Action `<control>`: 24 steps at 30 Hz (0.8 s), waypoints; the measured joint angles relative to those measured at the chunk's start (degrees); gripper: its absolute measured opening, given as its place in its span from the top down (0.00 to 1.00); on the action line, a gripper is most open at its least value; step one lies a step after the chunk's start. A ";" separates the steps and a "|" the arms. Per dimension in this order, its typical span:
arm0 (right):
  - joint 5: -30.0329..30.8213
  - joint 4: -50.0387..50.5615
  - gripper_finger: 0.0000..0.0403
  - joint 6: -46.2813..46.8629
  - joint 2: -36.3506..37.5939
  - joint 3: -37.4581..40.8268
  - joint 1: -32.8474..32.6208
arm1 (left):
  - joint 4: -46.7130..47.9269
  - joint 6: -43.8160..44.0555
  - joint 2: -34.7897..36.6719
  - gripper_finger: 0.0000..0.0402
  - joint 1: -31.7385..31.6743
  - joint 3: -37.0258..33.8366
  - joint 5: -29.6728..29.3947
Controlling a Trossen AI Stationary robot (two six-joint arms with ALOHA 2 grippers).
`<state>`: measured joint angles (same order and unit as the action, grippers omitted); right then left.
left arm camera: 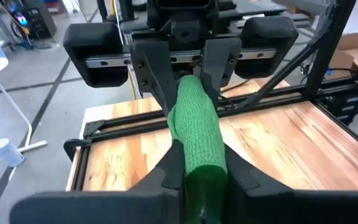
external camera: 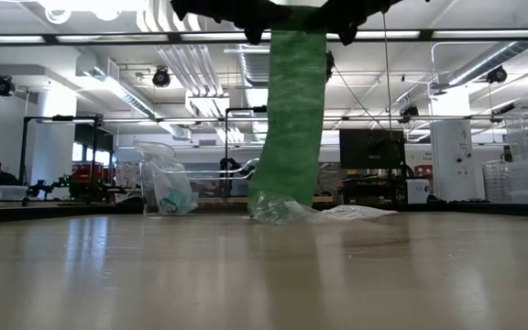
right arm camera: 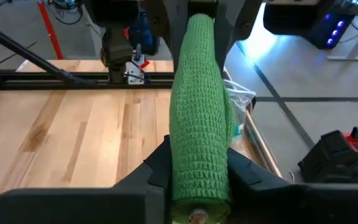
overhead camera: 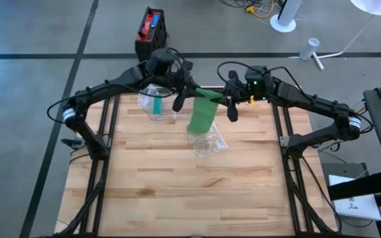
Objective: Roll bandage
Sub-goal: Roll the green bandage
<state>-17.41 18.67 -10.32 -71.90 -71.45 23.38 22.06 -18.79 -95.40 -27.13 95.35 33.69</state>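
I have both grippers, left gripper and right gripper, clamped on the green bandage at upper centre, so its tail hangs free for rolling.

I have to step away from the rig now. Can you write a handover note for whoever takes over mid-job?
Left gripper: shut on the green bandage.
Right gripper: shut on the same bandage, facing the left one.
Bandage: held up between them, loose tail hanging onto the clear wrapper on the table. A clear bag lies below the left arm.
Done: bandage lifted.
Left: roll up the hanging tail.
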 joint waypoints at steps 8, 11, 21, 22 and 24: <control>2.64 -4.22 0.65 0.39 3.19 0.15 -0.09 | -18.06 5.98 4.43 0.90 0.15 -10.73 -2.07; 2.54 -7.16 0.60 0.55 4.16 0.23 -0.11 | -26.25 8.25 6.06 0.89 0.17 -15.65 -4.18; 2.05 -9.79 0.57 -6.29 3.58 0.39 -0.15 | -35.59 10.34 8.21 0.88 0.08 -21.05 -6.31; 2.06 -10.46 0.57 -7.33 3.56 0.39 -0.15 | -35.63 10.28 8.24 0.88 0.08 -20.97 -6.21; 2.20 -11.68 0.58 -9.34 3.56 0.41 -0.14 | -35.55 9.20 8.28 0.88 0.12 -20.53 -6.11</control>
<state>-15.21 6.99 -19.66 -68.34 -71.05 23.24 -13.49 -9.59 -87.12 -27.01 74.82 27.57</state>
